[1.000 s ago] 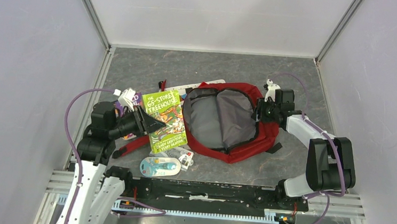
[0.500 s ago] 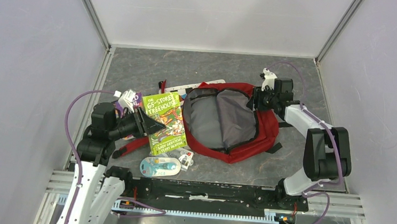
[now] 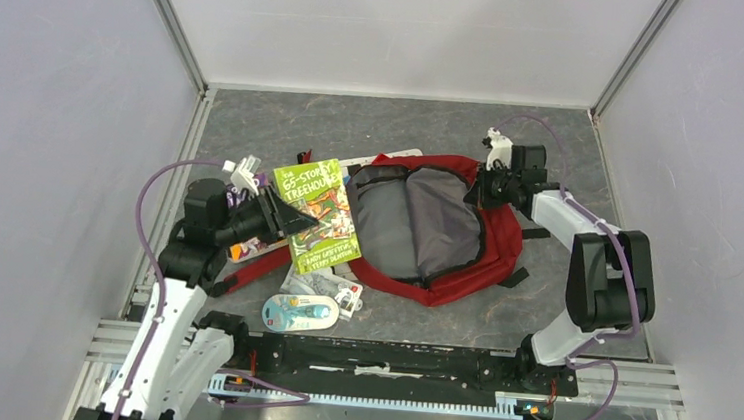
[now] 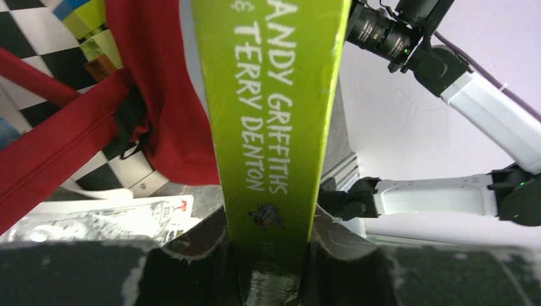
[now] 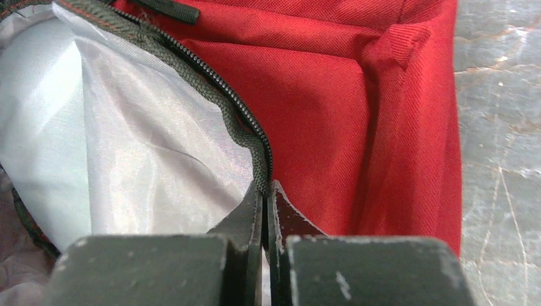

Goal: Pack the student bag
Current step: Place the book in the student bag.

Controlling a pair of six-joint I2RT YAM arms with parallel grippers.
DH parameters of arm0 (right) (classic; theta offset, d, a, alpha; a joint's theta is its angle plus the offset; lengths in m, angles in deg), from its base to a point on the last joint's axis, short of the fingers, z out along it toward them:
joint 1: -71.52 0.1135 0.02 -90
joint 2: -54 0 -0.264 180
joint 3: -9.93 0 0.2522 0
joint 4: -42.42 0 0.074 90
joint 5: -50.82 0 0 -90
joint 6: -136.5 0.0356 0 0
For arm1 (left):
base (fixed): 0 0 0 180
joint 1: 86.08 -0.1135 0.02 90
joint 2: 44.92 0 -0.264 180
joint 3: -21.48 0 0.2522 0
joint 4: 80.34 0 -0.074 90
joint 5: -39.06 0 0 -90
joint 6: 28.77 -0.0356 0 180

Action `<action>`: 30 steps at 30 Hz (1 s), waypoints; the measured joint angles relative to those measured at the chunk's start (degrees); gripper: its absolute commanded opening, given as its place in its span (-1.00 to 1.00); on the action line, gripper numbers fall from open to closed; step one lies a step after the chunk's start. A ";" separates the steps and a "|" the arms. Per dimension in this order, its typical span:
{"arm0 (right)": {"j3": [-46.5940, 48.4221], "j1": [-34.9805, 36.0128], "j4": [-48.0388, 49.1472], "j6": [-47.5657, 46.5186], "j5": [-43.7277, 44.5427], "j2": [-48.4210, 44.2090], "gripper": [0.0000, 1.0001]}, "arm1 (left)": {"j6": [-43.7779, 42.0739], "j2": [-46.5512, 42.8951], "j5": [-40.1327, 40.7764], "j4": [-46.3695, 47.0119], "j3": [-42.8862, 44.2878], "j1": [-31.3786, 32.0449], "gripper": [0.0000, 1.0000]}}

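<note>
The student bag (image 3: 498, 242) is a red backpack lying open mid-table, its grey lining (image 3: 412, 223) facing up. My right gripper (image 3: 474, 194) is shut on the bag's zipper edge (image 5: 252, 143) at the right rim of the opening, holding it up. My left gripper (image 3: 296, 226) is shut on a green book (image 3: 320, 211), The 65-Storey Treehouse, held tilted just left of the bag's opening. In the left wrist view the book's spine (image 4: 274, 108) runs up from between the fingers, with red bag fabric (image 4: 156, 95) beside it.
A checkered board lies behind the bag. A second book (image 3: 245, 245) and red straps (image 3: 243, 272) lie under the left gripper. A blue-and-white packaged item (image 3: 300, 313) and small cards (image 3: 346, 294) lie near the front edge. Walls enclose three sides.
My left gripper has kept the green book raised and moved it only slightly back. My right gripper has moved slightly back and up and just closed on the zipper edge.
</note>
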 measured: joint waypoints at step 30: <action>13.05 0.20 -14.71 4.76 9.64 -17.62 -1.00 | 17.07 42.47 20.57 43.91 5.16 32.65 -0.96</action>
